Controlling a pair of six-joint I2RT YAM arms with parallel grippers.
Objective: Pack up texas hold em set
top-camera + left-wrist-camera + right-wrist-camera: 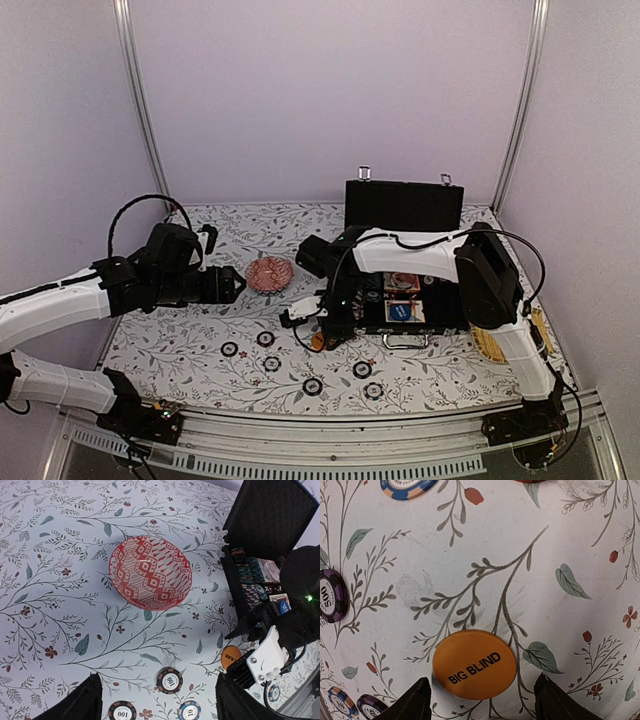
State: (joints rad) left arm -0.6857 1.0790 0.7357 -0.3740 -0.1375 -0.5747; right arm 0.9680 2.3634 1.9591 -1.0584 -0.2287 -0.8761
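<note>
Floral-cloth bench [180, 340]: orange disc [474, 664] lies flat, straddled by the released right pincer [481, 685], apparently for pickup; left pincer [157, 690] released, idle; black briefcase [403, 205] open just beside, likely to receive chips [272, 363].

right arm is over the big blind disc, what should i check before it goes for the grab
1. right gripper open: ok, jaws apart.
2. orange disc between its fingers: ok, slightly off centre.
3. Disc lying flat, no poker chips touching it: ok.
4. briefcase open, lid upright: ok.
5. left gripper out of the way: ok, open, over by the pink bowl.
6. Free spot in the briefcase for the disc: cannot tell.
</note>
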